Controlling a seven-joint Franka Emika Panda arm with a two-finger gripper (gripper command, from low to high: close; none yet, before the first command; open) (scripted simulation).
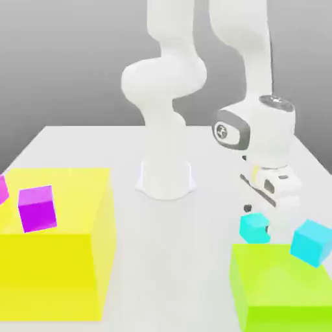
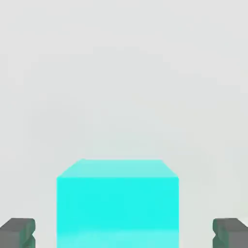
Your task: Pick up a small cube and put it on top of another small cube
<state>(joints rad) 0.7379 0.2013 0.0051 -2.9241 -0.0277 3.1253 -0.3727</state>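
The small cube (image 1: pixel 254 228), plain turquoise, sits on the white table just behind the green block at the exterior view's right. My gripper (image 1: pixel 259 218) hangs low over it, the hand pointing down. In the hand view the small cube (image 2: pixel 117 203) stands between the two dark grey fingertips (image 2: pixel 18 232), with a clear gap on either side. The gripper (image 2: pixel 125 233) is open and touches nothing.
A big green block (image 1: pixel 279 288) fills the near right, with a tilted paler sky-blue cube (image 1: pixel 311 242) at its far edge. A big yellow block (image 1: pixel 55 243) at the left carries a purple cube (image 1: pixel 37 207). The arm's base (image 1: pixel 165 178) stands mid-table.
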